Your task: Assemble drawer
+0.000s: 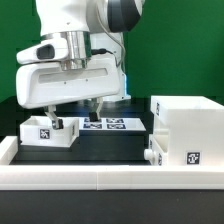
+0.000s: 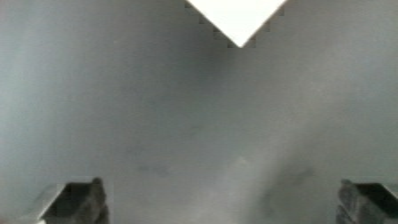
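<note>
The claw (image 1: 76, 112) hung spread wide at the tray's (image 1: 48, 132) rim, well clear of the housing (image 1: 188, 122); open table (image 1: 112, 146) lay between.

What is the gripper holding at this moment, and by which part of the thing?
Nothing is held. In the wrist view the gripper has its jaws wide apart, and no part lies between them.
</note>
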Controlling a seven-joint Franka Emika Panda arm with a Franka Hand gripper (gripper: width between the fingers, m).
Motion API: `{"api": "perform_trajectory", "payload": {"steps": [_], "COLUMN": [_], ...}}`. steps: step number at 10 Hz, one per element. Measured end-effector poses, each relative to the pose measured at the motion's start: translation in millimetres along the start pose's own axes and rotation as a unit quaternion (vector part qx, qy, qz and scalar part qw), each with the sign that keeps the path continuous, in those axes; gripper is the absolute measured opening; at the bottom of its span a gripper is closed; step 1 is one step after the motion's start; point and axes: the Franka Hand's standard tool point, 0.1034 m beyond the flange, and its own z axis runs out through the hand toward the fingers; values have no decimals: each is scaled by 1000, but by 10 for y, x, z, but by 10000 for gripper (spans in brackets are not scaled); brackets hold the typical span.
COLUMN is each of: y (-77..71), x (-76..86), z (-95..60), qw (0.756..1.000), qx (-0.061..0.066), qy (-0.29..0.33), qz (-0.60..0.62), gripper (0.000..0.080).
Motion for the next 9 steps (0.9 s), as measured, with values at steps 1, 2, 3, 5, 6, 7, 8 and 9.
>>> {"api": "perform_trajectory", "payload": {"steps": [1, 2, 3, 5, 6, 7, 8, 9], "y": [30, 23, 10, -2, -8, -15, -18, -19], "x": [-68, -192, -301, -456, -466, -458, -459, -461], "z": [-43, -120, -155, -121, -116, -114, -110, -106], "qw": [998, 991, 983, 964, 957, 952, 953, 954], "qx": [-7, -12, -12, -6, -4, -3, -3, -3], "qy": [5, 4, 1, -2, -1, 0, -1, -1], "qz": [62, 134, 183, 266, 290, 305, 304, 301], "gripper": [649, 649, 649, 649, 649, 649, 649, 649]}}
